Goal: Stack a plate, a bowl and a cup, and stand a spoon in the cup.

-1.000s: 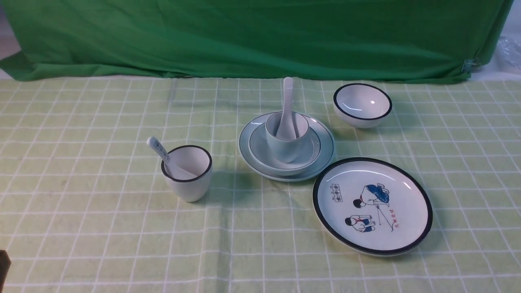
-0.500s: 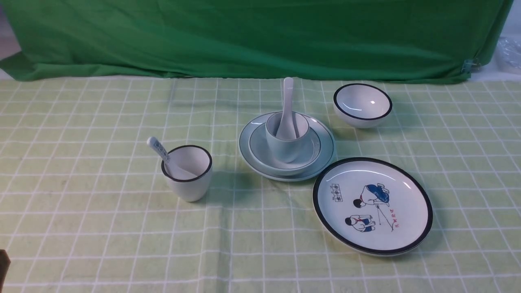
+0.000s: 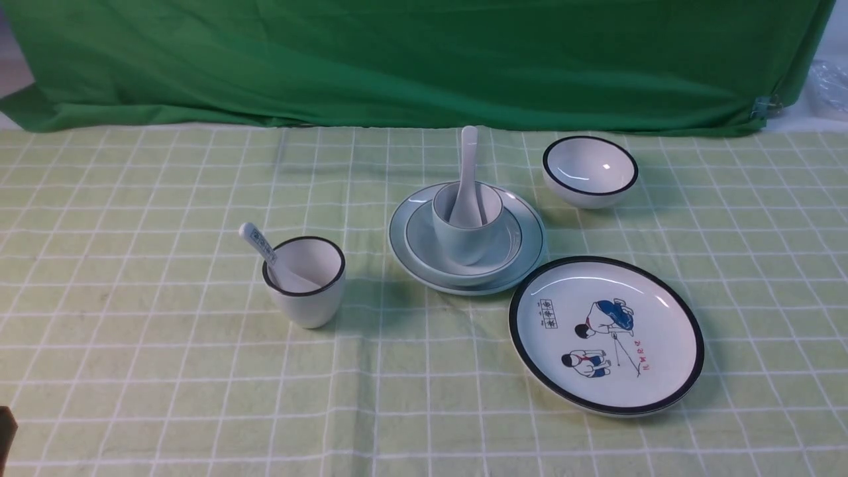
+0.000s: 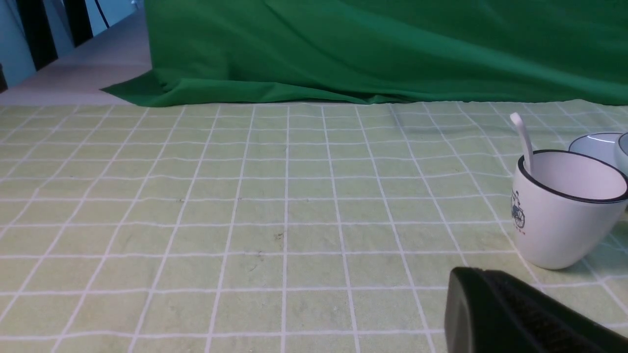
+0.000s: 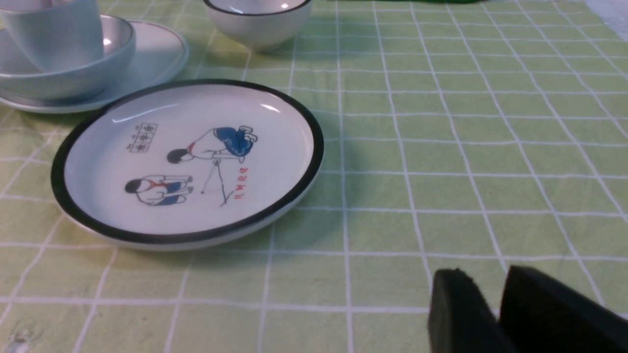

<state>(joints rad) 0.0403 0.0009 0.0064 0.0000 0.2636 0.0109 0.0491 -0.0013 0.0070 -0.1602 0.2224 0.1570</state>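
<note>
You see the plate (image 3: 530,255) near the counter's far edge, centre-right, carrying the bowl (image 3: 503,248), then the cup (image 3: 464,242), the spoon (image 3: 468,173) upright inside. Right gripper (image 5: 495,314) sits part open, empty; left gripper (image 4: 515,314) shows one finger, width unclear.

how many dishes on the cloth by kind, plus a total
plates: 2, the plain plate and the cartoon plate
bowls: 2, the pale bowl and the black-rimmed bowl
cups: 2, the pale cup and the black-rimmed cup
spoons: 2, the white spoon and the patterned spoon
total: 8
</note>
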